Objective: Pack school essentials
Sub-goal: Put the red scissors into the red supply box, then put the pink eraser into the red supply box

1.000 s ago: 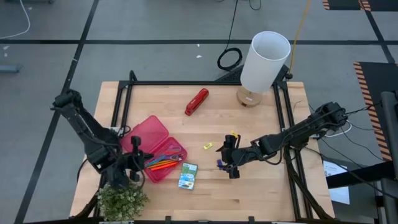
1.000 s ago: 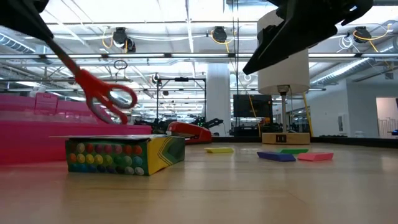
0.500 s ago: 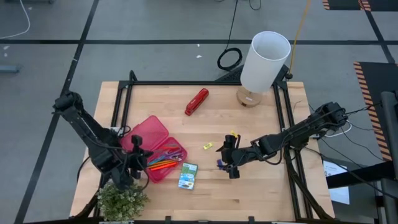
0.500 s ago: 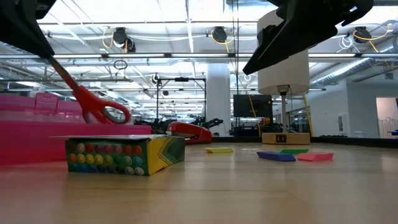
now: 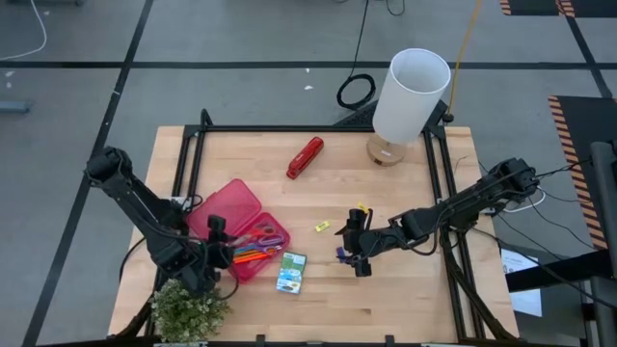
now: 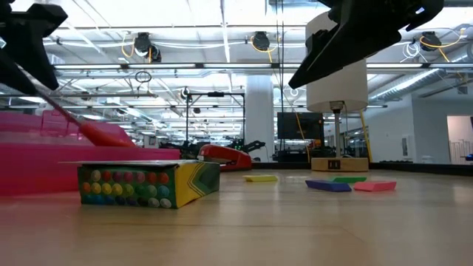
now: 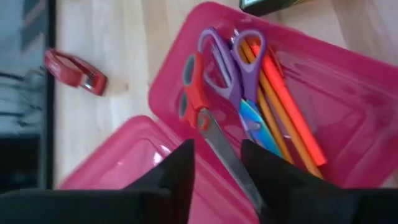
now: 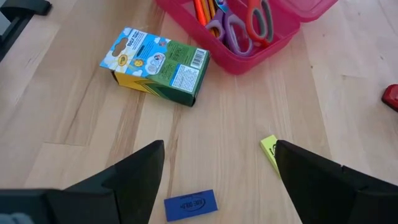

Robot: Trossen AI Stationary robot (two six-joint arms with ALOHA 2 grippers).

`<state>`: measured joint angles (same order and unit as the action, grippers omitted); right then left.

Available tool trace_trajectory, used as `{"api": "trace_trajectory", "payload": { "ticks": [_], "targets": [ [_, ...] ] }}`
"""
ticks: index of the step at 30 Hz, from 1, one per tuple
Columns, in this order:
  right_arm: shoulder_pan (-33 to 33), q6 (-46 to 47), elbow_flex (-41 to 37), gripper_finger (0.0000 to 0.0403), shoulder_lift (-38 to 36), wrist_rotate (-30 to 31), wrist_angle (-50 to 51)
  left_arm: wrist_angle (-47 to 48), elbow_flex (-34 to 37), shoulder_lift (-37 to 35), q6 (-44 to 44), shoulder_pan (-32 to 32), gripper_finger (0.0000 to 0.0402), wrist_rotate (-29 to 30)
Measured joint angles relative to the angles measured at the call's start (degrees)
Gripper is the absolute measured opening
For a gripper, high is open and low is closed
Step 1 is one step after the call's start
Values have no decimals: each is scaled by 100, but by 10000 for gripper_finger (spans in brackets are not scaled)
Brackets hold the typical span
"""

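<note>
The pink case (image 5: 274,253) lies open at the table's near left, and my left gripper (image 5: 222,251) is beside it. In its tray lie purple-teal scissors (image 7: 239,62), orange pens (image 7: 287,106) and pencils (image 7: 267,121). The red-handled scissors (image 7: 189,93) lie beside them, and my left gripper (image 7: 217,146) is opening around their blade. The crayon box (image 5: 291,273) lies on its side on the table near the case. My right gripper (image 5: 349,246) hovers open at mid-table above small erasers, one yellow (image 8: 269,149) and one blue (image 8: 191,204). My left gripper is letting go of the red-handled scissors at the tip end of their blade (image 7: 233,168), which runs along between the two fingers. Its own fingers hide the place of contact. The scissors slant down from the fingers, and their handles (image 6: 103,134) sit inside the case's tray.
A red stapler (image 5: 305,157) lies at the far middle and a white lamp (image 5: 410,96) stands at the far right. A small plant (image 5: 188,313) sits at the near left corner, close to my left arm. Black frame rails (image 5: 189,164) run along the table's sides.
My left gripper has gone down with the red-handled scissors. Their handles, which hung above the case, have dropped into the tray, and the blade lies flatter.
</note>
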<state>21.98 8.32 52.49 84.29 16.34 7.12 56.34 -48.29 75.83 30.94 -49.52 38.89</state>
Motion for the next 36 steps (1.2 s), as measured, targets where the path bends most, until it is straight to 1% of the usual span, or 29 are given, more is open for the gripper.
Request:
{"api": "trace_trajectory", "payload": {
  "ticks": [3, 6, 10, 14, 21, 24, 27, 30, 33, 36],
  "targets": [
    [0, 9, 0, 302, 0, 0, 0, -141, 0, -9, 358, 4, 172, -348],
    [0, 89, 0, 302, 0, -1, 2, -329, 0, -7, 508, 0, 187, -823],
    [0, 125, 0, 302, 0, -1, 22, -521, 0, -7, 816, 60, 190, -1104],
    [0, 233, 0, 302, 0, -1, 129, -740, 0, -7, 883, 173, 191, -1337],
    [0, 733, -60, 302, 2, -6, 268, -966, 1, -19, 1124, 448, 191, -1335],
    [27, 898, -243, 302, 4, -17, 303, -1180, 2, -26, 1104, 579, 191, -1151],
    [26, 1100, -480, 301, 4, -191, 209, -1387, 2, -26, 815, 710, 191, -857],
    [26, 1143, -802, 292, 4, -413, -36, -1618, 2, -26, 370, 908, 191, -618],
    [26, 1256, -1075, 276, 4, -658, -305, -1872, 2, -41, -84, 1177, 191, -581],
    [66, 1364, -1240, 258, 4, -1023, -297, -2154, 2, -59, -500, 1439, 191, -579]
  ]
}}
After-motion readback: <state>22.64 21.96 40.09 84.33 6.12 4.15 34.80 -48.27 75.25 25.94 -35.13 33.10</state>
